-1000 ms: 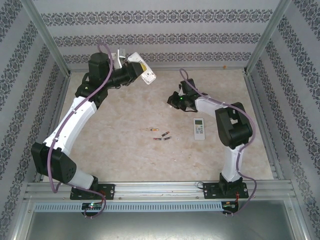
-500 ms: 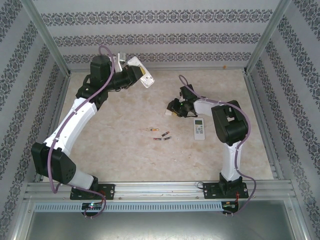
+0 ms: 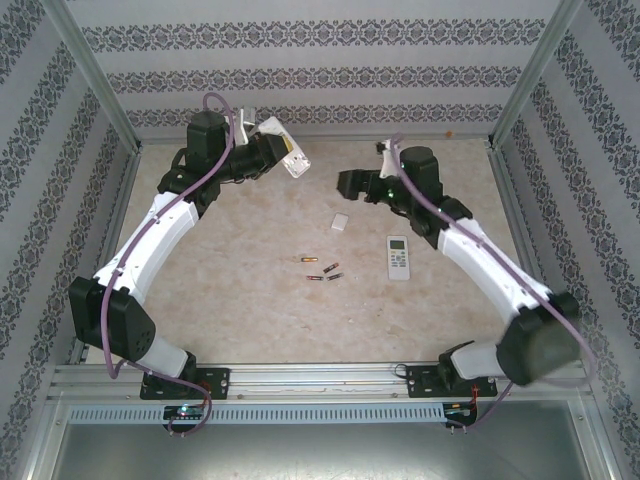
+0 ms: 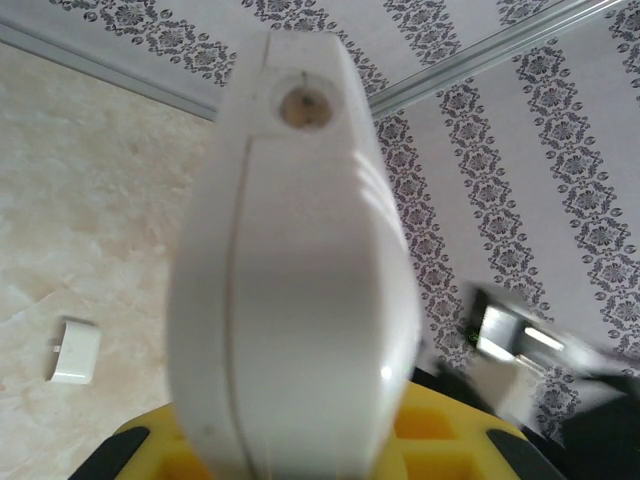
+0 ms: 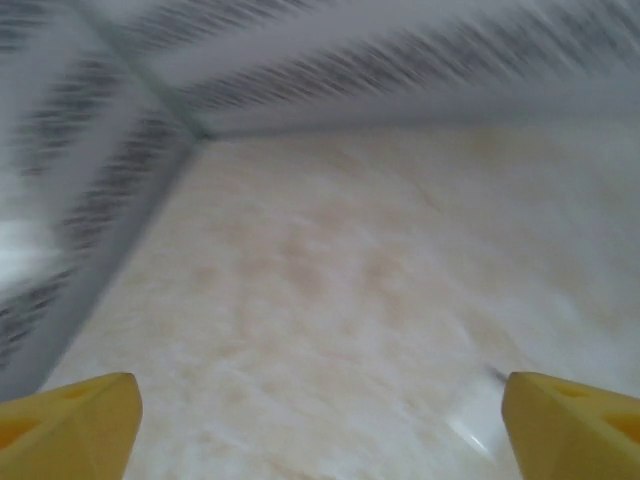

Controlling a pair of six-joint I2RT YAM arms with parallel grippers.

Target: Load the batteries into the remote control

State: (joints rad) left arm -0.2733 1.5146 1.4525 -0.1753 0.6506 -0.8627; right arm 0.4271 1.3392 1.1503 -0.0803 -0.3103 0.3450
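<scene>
Holding the remote control (image 3: 285,152) aloft, clamped in the left claw (image 3: 262,152), near the worktop's (image 3: 230,250) far edge.
With the right claw (image 5: 320,420) spread apart, empty; with the batteries (image 3: 314,278) loose mid-worktop, left of a second remote (image 3: 399,257).

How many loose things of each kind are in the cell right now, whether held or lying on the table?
White plastic remote controls: 2, one held up, one lying on the table
Slim dark-and-orange cylindrical batteries: 4
Small white rectangular plastic piece: 1
Total: 7
</scene>
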